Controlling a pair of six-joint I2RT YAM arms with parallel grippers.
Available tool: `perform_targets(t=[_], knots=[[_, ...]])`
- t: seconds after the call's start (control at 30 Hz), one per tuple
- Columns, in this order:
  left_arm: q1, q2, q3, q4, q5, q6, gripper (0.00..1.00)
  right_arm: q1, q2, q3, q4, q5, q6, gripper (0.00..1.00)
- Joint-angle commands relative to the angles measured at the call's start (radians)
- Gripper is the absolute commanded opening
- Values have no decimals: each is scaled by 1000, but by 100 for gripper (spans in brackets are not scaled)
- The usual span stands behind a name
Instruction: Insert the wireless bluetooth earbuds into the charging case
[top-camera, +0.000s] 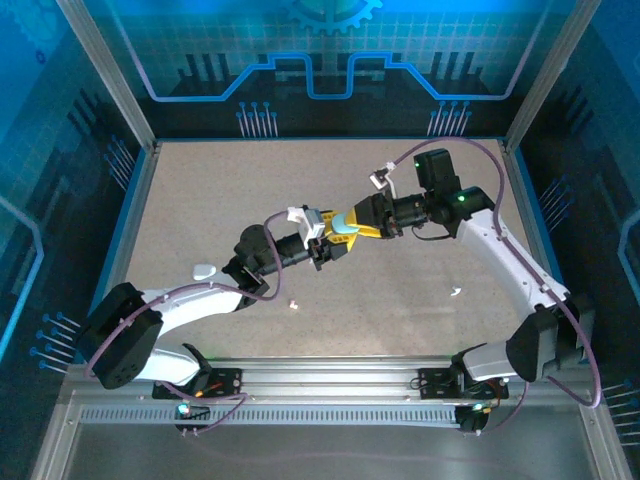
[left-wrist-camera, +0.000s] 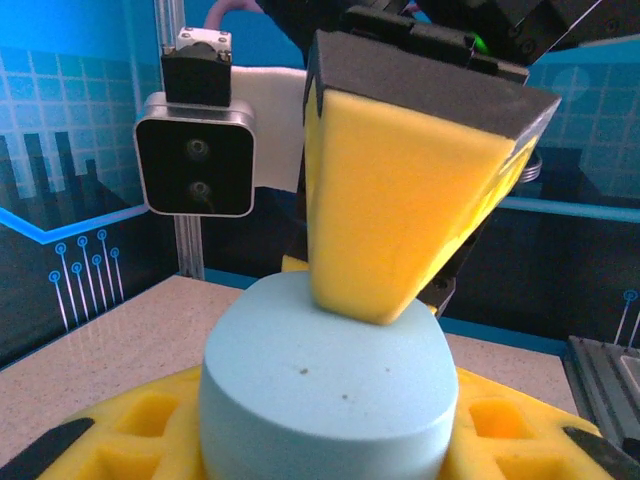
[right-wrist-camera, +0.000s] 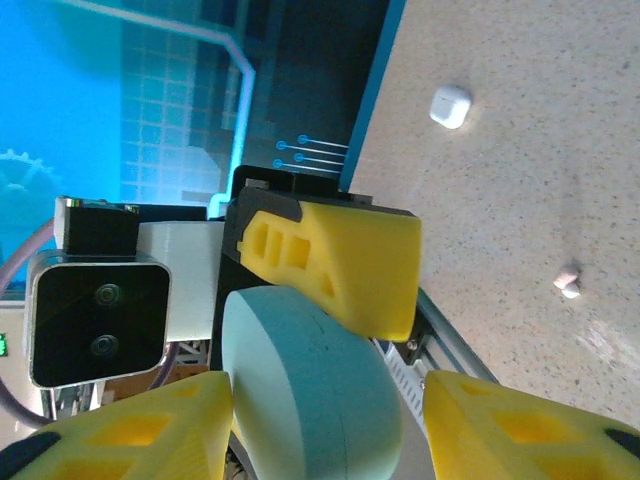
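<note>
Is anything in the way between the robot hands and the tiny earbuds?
Nothing lies between them on the table. But the left gripper holds the teal case in mid-air with the right gripper around it, away from the earbuds.

The left arm (top-camera: 200, 302) bends up from its base and reaches right, while the right arm (top-camera: 510, 250) arches over and reaches left, so the left claw (top-camera: 328, 245) and right claw (top-camera: 360, 222) meet tip to tip. The left claw is clamped on the case (left-wrist-camera: 320, 380). The right claw straddles it with jaws part open, one finger (left-wrist-camera: 400, 180) touching its far edge.
</note>
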Motion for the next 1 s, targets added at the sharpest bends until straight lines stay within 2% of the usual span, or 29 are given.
perform_targets(t=[0.0,0.3,0.47,0.53,0.67,0.97], knots=[[-3,-25,38,24,37,-20,33,-4,21,-14,43,-69,18,51],[-3,-24,38,-4,30,-8,37,-10,28,-32,66,-52,44,22],[-3,-27,28,-37,-4,22,48,-23,2,-66,147,-28,113,17],[-4,-30,21,-51,-13,27,56,-31,-10,-81,187,-10,146,17],[-2,-41,-2,-72,-36,48,65,-54,-28,-105,256,39,195,16],[-3,-187,-111,-191,-174,74,75,-127,68,-154,329,299,224,18]])
